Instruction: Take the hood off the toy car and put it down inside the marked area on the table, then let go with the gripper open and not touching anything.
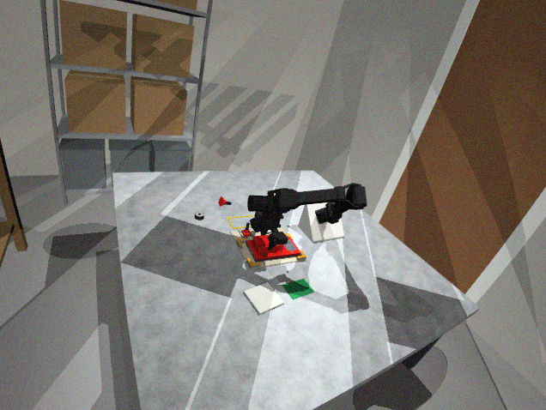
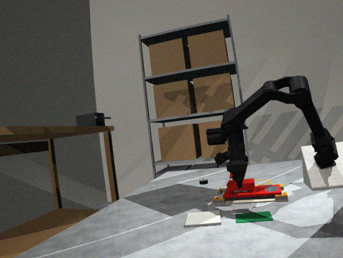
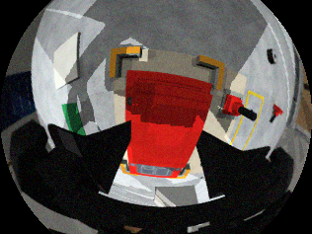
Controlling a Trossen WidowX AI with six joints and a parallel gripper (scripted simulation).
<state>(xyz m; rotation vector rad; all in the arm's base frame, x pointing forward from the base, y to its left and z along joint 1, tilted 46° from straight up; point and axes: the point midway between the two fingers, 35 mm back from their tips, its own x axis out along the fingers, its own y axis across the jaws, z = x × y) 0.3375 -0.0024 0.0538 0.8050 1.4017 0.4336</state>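
Observation:
The toy car's red body lies in a pale holder with orange corners. The hood, a raised red block, is just above one end of the body. My gripper points down and is shut on the hood, one finger on each side in the wrist view. A narrow gap shows between hood and body. A yellow outline marks an area on the table behind the holder. The arm hides part of it in the top view.
A red block with a black peg stands between holder and outline. A red cone-like piece and black wheel lie farther back. A green square and white tile lie in front.

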